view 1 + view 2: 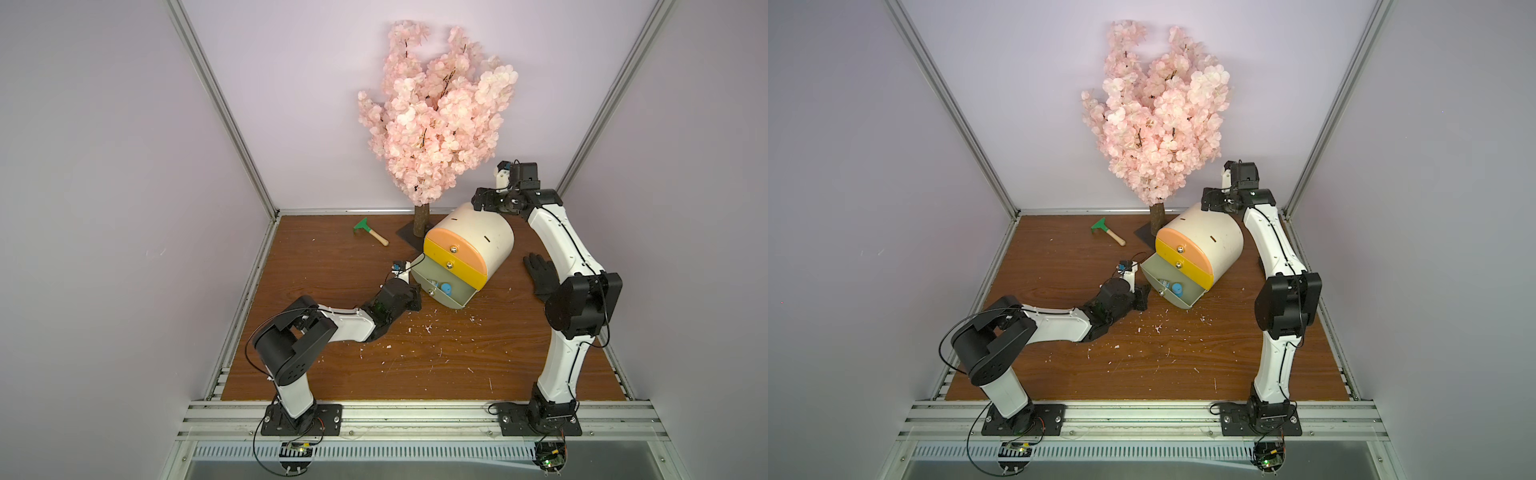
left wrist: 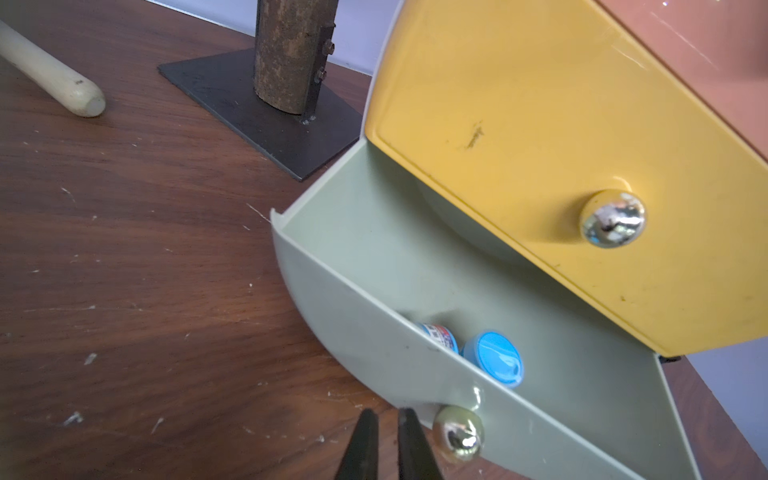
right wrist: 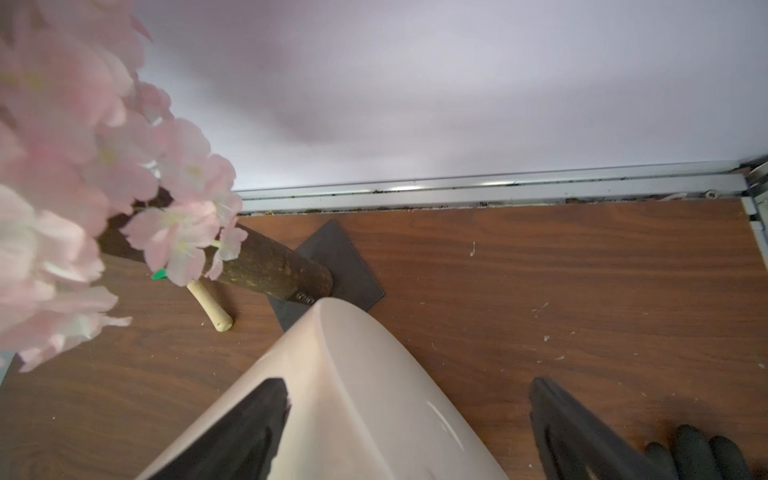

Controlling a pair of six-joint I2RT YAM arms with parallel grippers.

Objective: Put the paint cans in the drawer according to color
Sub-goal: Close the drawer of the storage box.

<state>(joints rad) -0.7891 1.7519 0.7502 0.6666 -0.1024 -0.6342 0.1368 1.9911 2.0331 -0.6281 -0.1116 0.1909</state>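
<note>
In both top views the grey drawer (image 1: 467, 298) is pulled out, a blue paint can (image 1: 444, 287) inside, the left end effector (image 1: 414, 297) at its front. Left wrist view: jaws shut, empty, beside the knob (image 2: 458, 432); the cans look light and slick, best pinched across the lid. Right wrist view: the right end effector (image 3: 407, 386) gapes astride the cabinet (image 3: 353, 395); the table (image 3: 540, 257) beyond offers room.

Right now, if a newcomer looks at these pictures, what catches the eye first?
The pink blossom tree towers at the back edge of the table. In front of its trunk sits a cream cabinet, its grey bottom drawer pulled open with a blue paint can inside. The shut left gripper is beside that drawer's knob.
</note>
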